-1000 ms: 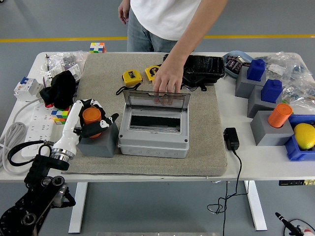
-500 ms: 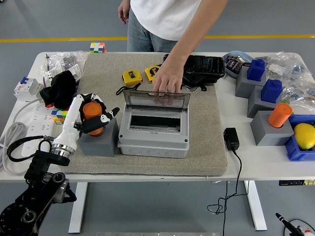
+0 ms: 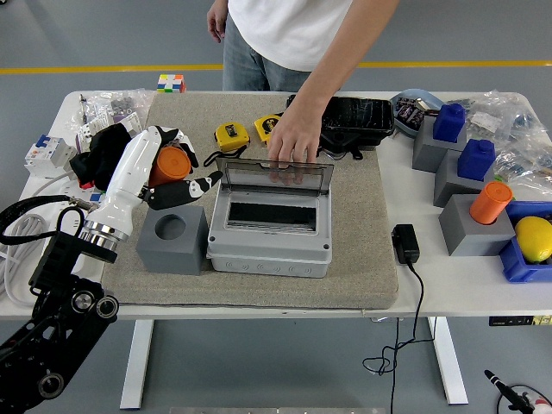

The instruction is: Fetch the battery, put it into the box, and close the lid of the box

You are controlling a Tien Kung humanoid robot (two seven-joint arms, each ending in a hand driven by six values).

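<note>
At the near left, the robot's black left arm comes up from below the edge of the white table (image 3: 448,289) and ends in a white-and-black left hand (image 3: 168,168). Its fingers are curled around an orange cylindrical battery (image 3: 169,164), which it holds in the air, tilted, above and just beyond a grey cube holder (image 3: 172,241) on the tan felt mat (image 3: 362,250). The round socket in the top of that holder is empty.

Just right of the holder, touching its side, sits the grey plastic box (image 3: 269,237). Its inside is open to view, and its clear hinged lid (image 3: 274,174) stands upright along the far edge. A black power adapter (image 3: 405,242) lies on the table near the mat's right edge, its cable trailing off the near edge.

Farther right stand three more grey cube holders: the nearest carries a second orange cylinder (image 3: 490,202), and the other two carry blue blocks (image 3: 476,159). A yellow lemon-shaped object (image 3: 534,237) rests in a blue tray at the right edge.

Beyond the box, a person's hand (image 3: 295,142) rests on the top edge of the upright lid. Two yellow tape measures (image 3: 231,135) lie on the mat to the left of that hand, and a black case (image 3: 358,121) lies to its right. The person, in a white shirt, stands at the far side.
</note>
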